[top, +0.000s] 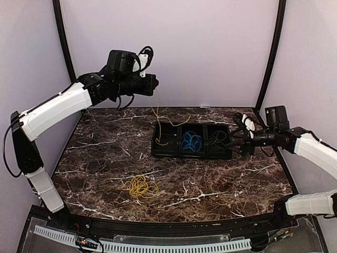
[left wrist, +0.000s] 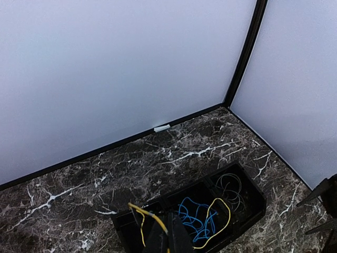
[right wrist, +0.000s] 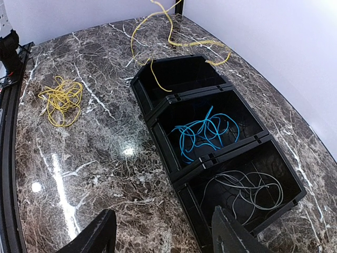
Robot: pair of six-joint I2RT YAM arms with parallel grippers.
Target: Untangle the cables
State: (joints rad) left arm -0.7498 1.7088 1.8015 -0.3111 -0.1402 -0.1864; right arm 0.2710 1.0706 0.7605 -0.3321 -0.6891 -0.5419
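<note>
My left gripper (top: pixel 156 85) is high above the table, shut on a long yellow cable (top: pixel 158 118). That cable hangs down into the left compartment of a black three-part tray (top: pixel 166 154). In the left wrist view the shut gripper (left wrist: pixel 168 240) pinches this yellow cable (left wrist: pixel 145 213), and a loop of it lies over the blue cable (left wrist: pixel 196 217). The blue cable (top: pixel 191 142) is in the middle compartment. A thin dark grey cable (right wrist: pixel 247 191) is in the right one. A second yellow coil (top: pixel 141 186) lies on the table. My right gripper (top: pixel 235 143) is open and empty at the tray's right end.
The marble table (top: pixel 105 153) is bounded by white walls at the back and sides. A black rail (top: pixel 158 226) runs along the near edge. In the right wrist view the yellow coil (right wrist: pixel 60 97) lies well apart from the tray (right wrist: pixel 158 126).
</note>
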